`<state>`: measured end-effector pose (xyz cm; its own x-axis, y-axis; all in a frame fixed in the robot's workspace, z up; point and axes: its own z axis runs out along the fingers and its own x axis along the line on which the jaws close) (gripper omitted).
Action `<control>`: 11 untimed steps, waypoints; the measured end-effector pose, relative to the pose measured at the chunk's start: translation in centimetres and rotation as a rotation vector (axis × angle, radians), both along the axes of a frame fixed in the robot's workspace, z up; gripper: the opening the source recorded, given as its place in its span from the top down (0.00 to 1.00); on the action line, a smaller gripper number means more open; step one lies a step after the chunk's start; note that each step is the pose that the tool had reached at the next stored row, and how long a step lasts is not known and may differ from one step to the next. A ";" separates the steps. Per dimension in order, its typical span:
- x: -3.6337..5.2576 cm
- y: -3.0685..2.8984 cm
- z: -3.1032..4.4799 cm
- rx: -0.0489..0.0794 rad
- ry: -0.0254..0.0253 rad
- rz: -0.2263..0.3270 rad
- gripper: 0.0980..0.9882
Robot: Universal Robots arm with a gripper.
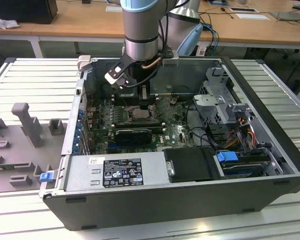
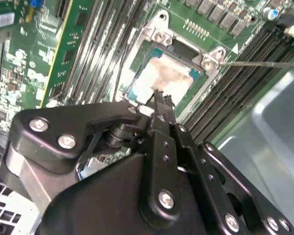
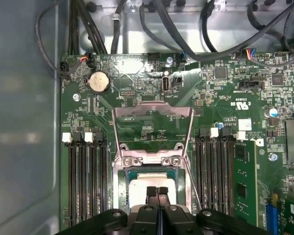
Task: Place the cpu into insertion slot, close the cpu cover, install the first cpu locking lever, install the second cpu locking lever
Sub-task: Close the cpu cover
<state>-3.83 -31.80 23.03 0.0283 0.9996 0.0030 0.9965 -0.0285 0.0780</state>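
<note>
The gripper [image 3: 157,192] has its two fingers pressed together, with nothing held between them. In both wrist views its tips are just over the near edge of the cpu [image 2: 170,76], maybe touching it. The cpu lies flat inside the insertion slot [image 3: 123,182]. The cpu cover [image 3: 152,110] is open, tilted back from the slot. A thin locking lever [image 3: 192,178] stands free beside the slot. Long memory slots [image 3: 85,181] run on both sides. In the exterior view the arm [image 1: 142,30] reaches down into the open computer case [image 1: 190,192].
</note>
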 end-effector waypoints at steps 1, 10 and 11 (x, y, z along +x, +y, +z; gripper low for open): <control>0.00 0.00 0.34 -0.001 0.0000 0.000 0.99; 0.25 0.00 1.34 0.000 0.0069 0.000 0.99; 0.25 0.00 1.50 0.000 0.0070 0.000 0.99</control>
